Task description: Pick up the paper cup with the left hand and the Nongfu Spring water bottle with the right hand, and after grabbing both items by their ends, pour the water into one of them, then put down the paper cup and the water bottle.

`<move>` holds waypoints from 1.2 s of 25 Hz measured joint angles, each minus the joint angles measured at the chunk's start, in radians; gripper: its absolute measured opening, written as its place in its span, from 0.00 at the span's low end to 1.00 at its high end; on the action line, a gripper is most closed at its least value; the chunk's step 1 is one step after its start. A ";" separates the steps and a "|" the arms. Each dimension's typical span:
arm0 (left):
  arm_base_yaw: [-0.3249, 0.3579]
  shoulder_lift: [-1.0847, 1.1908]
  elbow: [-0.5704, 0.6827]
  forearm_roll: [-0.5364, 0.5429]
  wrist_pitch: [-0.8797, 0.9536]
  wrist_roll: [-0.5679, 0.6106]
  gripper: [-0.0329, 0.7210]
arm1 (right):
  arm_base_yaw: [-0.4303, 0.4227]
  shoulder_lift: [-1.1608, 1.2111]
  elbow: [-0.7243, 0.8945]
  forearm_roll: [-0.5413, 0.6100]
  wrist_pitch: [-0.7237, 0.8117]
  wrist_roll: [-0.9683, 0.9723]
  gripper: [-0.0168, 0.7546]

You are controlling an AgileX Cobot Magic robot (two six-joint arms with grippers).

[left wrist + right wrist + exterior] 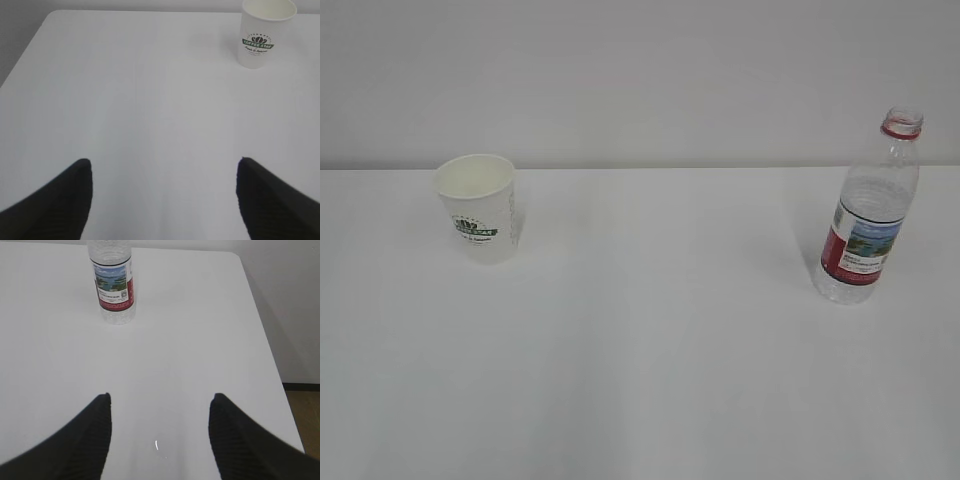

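We start with the white table (650,340), which carries everything. Next down, the Nongfu Spring water bottle (114,287) stands upright and capless, ahead of the right hand (159,427) and a bit to its left, well apart from the fingertips; label faces us, so the body is square-on for a side grab. In the exterior view the bottle (868,215) sits far right with its red neck ring up top. Right hand's jaws are spread moderately with nothing between them, enough to take the bottle's width as we judge it. Smaller still, the paper cup (262,32) stands mouth up, ahead of the left hand (165,192) and off to its right, well apart. In the exterior view the cup (480,205) is far left, so each item sits on its own arm's side and neither has to cross the middle. Left hand's jaws are wide apart and empty. No water visible in the cup. We read this as pre-approach: neither item grabbed, pour not yet begun.
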 joint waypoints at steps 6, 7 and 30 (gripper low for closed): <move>0.000 0.000 0.000 0.000 -0.003 0.000 0.86 | 0.000 0.000 0.000 0.000 0.000 0.000 0.62; 0.000 0.000 0.000 0.000 -0.002 0.000 0.85 | 0.000 0.000 0.000 0.000 0.000 0.000 0.62; 0.000 0.000 0.000 0.000 -0.004 0.000 0.80 | 0.000 0.000 0.000 -0.031 -0.002 -0.006 0.62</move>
